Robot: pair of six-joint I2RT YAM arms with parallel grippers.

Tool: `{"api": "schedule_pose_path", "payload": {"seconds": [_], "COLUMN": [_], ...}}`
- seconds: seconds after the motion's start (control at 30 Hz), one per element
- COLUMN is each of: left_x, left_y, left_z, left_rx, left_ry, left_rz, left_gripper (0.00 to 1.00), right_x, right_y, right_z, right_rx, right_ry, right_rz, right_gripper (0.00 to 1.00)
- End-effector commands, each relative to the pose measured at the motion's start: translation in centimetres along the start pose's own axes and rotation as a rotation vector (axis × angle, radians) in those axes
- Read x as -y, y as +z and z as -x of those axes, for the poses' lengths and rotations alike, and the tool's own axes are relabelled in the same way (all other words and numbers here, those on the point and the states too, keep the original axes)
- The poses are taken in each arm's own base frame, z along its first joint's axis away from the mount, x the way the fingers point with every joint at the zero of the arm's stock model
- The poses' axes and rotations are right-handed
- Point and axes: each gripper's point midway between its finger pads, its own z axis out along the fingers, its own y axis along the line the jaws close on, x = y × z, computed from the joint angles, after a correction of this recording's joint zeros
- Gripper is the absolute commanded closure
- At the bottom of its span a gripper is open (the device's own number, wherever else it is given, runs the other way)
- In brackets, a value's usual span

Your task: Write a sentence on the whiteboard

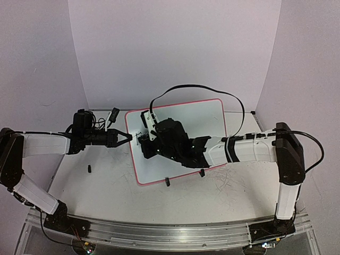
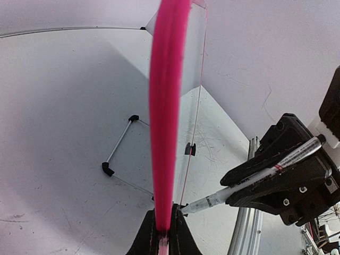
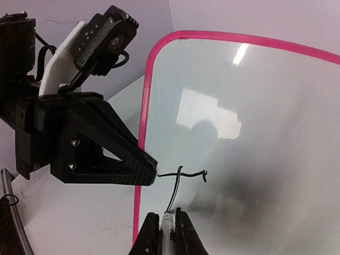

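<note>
On the table (image 1: 106,186), the whiteboard (image 1: 210,119) is standing tilted on its clip feet (image 1: 167,182). The left gripper (image 1: 128,137) is clamping its pink left rim (image 2: 164,106), likely steadying it against writing pressure. The right gripper (image 3: 167,234) is gripping a marker (image 2: 249,186), holding its tip at the board near that edge, where the sentence (image 3: 180,174) is only beginning: one T-like stroke.

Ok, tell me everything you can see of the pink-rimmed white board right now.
The glossy white board with rounded corners and a thin pink rim stands tilted on two black clip feet. The left gripper is shut on its left edge; the right gripper presses a white marker tip to its face, beside a few black strokes near that edge. Light reflects off it.
</note>
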Motion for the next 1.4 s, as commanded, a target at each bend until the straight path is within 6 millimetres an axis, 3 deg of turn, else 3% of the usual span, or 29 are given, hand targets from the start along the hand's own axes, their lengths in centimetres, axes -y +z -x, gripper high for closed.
{"api": "schedule_pose_path", "payload": {"seconds": [0.0, 0.27, 0.4, 0.5, 0.63, 1.07, 1.37], "left_x": [-0.2, -0.2, -0.3, -0.3, -0.3, -0.5, -0.5], "left_y": [-0.3, -0.3, -0.3, -0.3, -0.3, -0.3, -0.2], "left_z": [1.5, 1.5, 1.5, 1.4, 1.5, 1.4, 1.4], "left_rx": [0.034, 0.034, 0.033, 0.032, 0.032, 0.027, 0.024], "left_ry": [0.033, 0.034, 0.031, 0.03, 0.032, 0.029, 0.029], "left_rz": [0.024, 0.024, 0.028, 0.03, 0.029, 0.033, 0.031], "left_gripper": [1.0, 1.0, 1.0, 1.0, 1.0, 1.0, 1.0], "right_x": [0.8, 0.6, -0.3, 0.4, 1.9, 1.2, 1.5], "right_y": [-0.9, -1.1, -3.2, -4.7, -4.3, -2.1, -1.6], "right_z": [0.4, 0.4, 3.6, 5.4, 4.5, 3.7, 3.5], "right_rx": [0.005, 0.005, 0.072, 0.118, 0.102, 0.079, 0.076], "right_ry": [0.019, 0.026, 0.042, 0.054, 0.084, 0.062, 0.059], "right_rz": [-0.025, -0.016, 0.038, 0.046, 0.057, 0.072, 0.052], "right_gripper": [1.0, 1.0, 1.0, 1.0, 1.0, 1.0, 1.0]}}
